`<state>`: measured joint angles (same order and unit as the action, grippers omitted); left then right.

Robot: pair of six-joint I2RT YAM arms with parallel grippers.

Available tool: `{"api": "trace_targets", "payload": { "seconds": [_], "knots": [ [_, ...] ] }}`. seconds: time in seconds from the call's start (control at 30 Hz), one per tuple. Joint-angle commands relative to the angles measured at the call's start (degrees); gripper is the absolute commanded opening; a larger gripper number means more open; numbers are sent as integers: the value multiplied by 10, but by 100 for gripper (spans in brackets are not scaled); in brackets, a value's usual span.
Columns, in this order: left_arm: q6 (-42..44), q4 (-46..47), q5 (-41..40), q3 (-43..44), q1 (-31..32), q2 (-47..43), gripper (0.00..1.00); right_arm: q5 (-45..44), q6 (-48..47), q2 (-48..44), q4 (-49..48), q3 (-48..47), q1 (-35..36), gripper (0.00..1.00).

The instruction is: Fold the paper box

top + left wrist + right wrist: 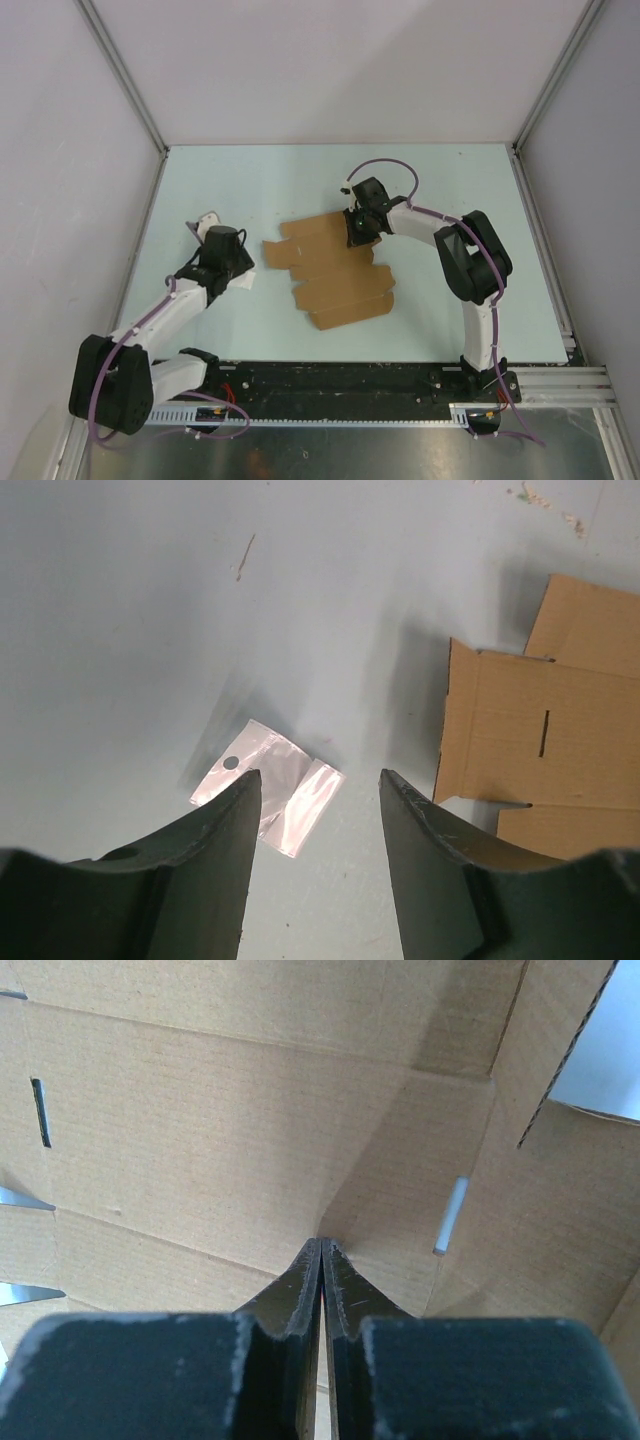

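Midway across the table, the paper box lies as a flat sheet, the closed jaws of the right gripper pressing down on it, while left of it the left gripper, jaws apart, hovers over a clear plastic bag.

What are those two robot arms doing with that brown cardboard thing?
They are working on folding a paper box, which lies mostly flat and unfolded on the table. The right gripper has its fingers squeezed together at the sheet's far right part, seemingly pressing down on the cardboard. The left gripper hangs open just left of the cardboard, over a small shiny plastic scrap, holding nothing.
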<state>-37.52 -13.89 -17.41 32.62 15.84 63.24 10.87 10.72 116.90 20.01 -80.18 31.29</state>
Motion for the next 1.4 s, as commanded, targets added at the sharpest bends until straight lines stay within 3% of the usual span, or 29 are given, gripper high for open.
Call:
{"api": "trace_targets", "payload": {
  "seconds": [0.0, 0.2, 0.4, 1.37],
  "knots": [
    [-7, 8, -4, 10, -9, 12, 56, -23, -2, -15, 36, -6, -2, 7],
    [-2, 22, 17, 20, -11, 37, 56, -14, -1, -14, 38, -6, -2, 7],
    [0, 43, 57, 45, -11, 118, 54, -2, -2, -14, 36, -7, -2, 7],
    [-1, 184, 213, 54, 4, 198, 53, 3, 36, -48, 26, 44, 11, 6]
  ]
}}
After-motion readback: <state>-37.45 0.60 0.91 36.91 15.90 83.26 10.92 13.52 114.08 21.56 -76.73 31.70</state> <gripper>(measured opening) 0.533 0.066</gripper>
